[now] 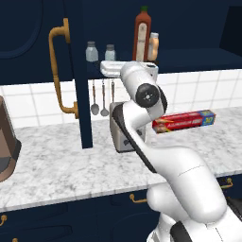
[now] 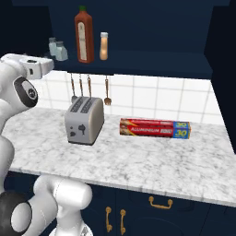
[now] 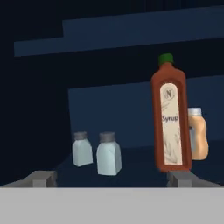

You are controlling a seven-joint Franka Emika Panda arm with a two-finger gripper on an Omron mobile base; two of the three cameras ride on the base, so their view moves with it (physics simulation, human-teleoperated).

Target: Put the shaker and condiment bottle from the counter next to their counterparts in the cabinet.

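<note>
Two near-identical small glass shakers stand side by side on the shelf of the navy cabinet (image 1: 189, 59). The nearer one, faintly teal (image 3: 108, 154) (image 1: 110, 52) (image 2: 61, 51), is beside the paler one (image 3: 82, 148) (image 1: 91, 51) (image 2: 52, 45). To their right the tall red-brown green-capped bottle (image 3: 170, 118) (image 1: 142, 34) (image 2: 83, 36) stands upright. The small tan-orange condiment bottle (image 3: 197, 133) (image 1: 153, 46) (image 2: 104, 46) sits just beside it. My gripper (image 3: 111, 181) (image 2: 47, 65) hovers in front of the shelf, level with the shakers. It is open, with nothing between its fingertips (image 3: 42, 178).
The cabinet door stands open at the left with its curved brass handle (image 1: 58, 71). On the marbled counter (image 2: 138, 161) are a grey toaster (image 2: 84, 120) (image 1: 122, 138) and a red foil box (image 2: 155, 128) (image 1: 184, 121). Utensils (image 2: 80, 90) hang on the tiled wall. A brown appliance (image 1: 5, 146) sits far left.
</note>
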